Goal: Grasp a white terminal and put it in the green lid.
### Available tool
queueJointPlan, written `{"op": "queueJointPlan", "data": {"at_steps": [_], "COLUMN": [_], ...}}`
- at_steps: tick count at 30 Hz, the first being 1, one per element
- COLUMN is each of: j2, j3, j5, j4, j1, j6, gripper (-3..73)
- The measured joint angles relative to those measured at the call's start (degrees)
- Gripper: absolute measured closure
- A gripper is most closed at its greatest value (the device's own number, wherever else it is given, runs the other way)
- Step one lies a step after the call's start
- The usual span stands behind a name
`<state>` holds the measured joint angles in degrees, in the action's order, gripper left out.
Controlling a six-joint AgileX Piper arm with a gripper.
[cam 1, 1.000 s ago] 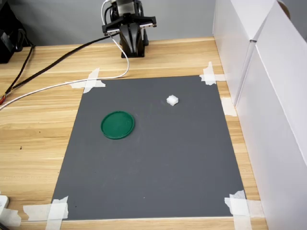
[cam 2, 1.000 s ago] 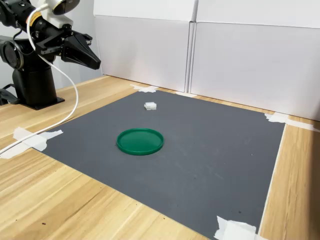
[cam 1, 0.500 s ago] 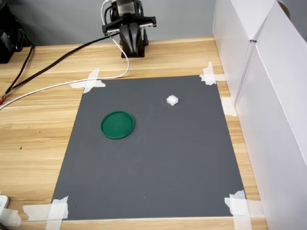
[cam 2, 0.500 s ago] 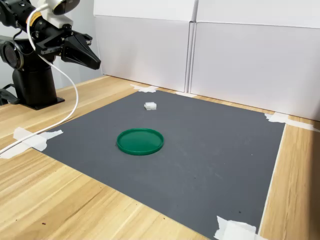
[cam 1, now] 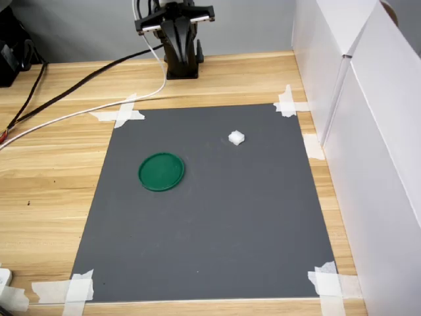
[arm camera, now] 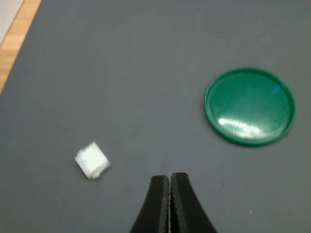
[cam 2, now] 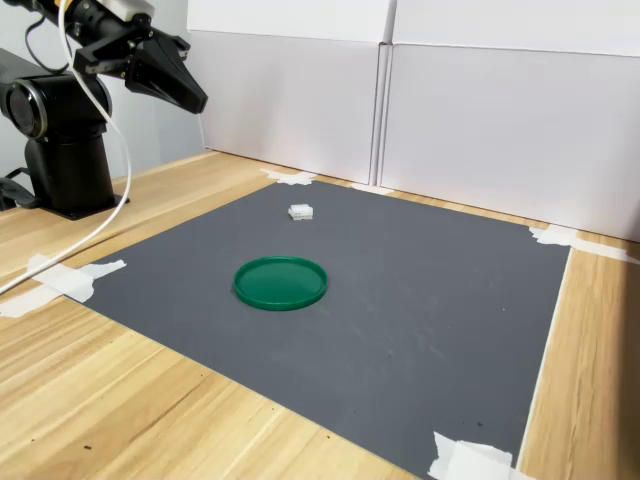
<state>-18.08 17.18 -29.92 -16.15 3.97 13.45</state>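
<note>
Our claw (cam 2: 195, 102) has lifted higher near the counter's edge, shut and empty, overlooking the white terminal (arm camera: 92, 160) and green lid (arm camera: 250, 106).

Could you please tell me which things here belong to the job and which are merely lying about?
Job: white terminal, green lid, gripper (shut, holding nothing).
Lying about: tape strips, white cable, white boards.

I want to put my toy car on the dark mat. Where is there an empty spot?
Most of the gray mat is bare. The biggest free patch is its near half in the first exterior view, between the green lid and the taped near corners. Only the strip holding the lid and the white terminal is taken. The hand hangs high, off the mat.
</note>
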Motion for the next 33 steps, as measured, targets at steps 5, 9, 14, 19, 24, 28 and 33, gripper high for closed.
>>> {"op": "queueJointPlan", "data": {"at_steps": [5, 9, 14, 19, 24, 28, 33], "j2": [-7.65, -14.03, -20.88, -28.06, -34.95, -39.70, -44.16], "j3": [6.80, 12.04, 17.34, 22.35, 26.88, 29.73, 32.33], "j5": [0.00, 0.00, -0.90, -3.99, -7.93, -11.14, -12.33], "j4": [0.44, 2.87, 4.16, 4.17, 5.10, 6.67, 7.56], "j1": [0.00, 0.00, 0.00, 0.00, 2.92, 7.00, 11.45], "j6": [0.00, 0.25, 5.78, 13.59, 20.65, 25.66, 28.43], "gripper": [71.2, 71.2, 71.2, 71.2, 71.2, 71.2, 71.2]}}
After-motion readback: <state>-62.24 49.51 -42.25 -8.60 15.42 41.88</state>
